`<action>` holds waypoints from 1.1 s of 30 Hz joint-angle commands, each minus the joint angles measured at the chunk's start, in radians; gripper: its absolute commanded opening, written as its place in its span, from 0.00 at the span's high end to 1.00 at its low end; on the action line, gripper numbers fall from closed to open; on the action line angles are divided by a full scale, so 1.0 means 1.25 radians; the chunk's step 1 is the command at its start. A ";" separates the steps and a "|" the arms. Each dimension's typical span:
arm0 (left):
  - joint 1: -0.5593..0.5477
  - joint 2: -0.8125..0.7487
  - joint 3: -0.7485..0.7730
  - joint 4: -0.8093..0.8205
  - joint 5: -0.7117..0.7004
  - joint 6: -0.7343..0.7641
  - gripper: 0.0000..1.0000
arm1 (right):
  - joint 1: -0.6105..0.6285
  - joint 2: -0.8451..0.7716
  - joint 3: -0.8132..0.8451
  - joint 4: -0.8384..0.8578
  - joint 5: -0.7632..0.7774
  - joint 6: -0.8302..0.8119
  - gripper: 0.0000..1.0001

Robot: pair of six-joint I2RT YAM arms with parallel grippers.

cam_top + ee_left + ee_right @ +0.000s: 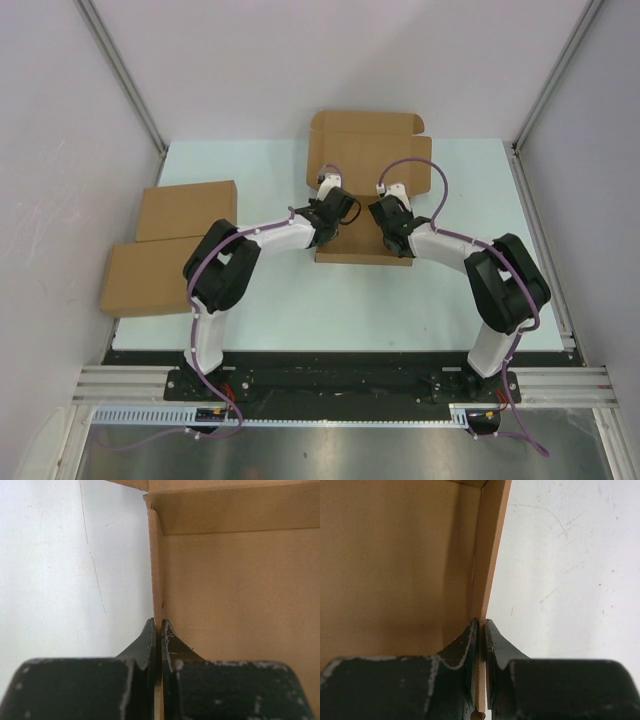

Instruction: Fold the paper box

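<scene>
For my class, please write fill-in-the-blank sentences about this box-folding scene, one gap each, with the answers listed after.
The left gripper is shut on the ____ side wall of the paper box.
The right gripper is shut on its ____ side wall.
The lid is ____, not shut.
____ closed boxes sit at the table's left edge.
Missing words: left; right; open; two.

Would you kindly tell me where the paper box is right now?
In the top view, the box sits centre-far on the table, its side walls pinched by the left hand and right hand; two flat boxes lie to its left.
</scene>
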 commanded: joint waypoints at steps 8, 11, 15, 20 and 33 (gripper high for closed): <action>-0.035 -0.018 0.001 -0.008 0.104 -0.078 0.91 | 0.018 -0.003 0.015 -0.009 -0.070 0.021 0.85; -0.018 -0.062 -0.016 -0.001 0.113 -0.076 0.87 | 0.011 -0.028 0.015 -0.016 -0.062 0.022 0.71; -0.004 -0.106 -0.032 0.002 0.107 -0.067 0.82 | 0.008 -0.070 0.016 -0.029 -0.046 0.022 0.56; 0.003 -0.152 -0.052 0.006 0.086 -0.059 0.62 | 0.012 -0.119 0.024 -0.049 -0.020 0.027 0.48; 0.006 -0.192 -0.118 0.026 0.075 -0.054 0.53 | 0.028 -0.141 0.015 -0.091 -0.008 0.055 0.41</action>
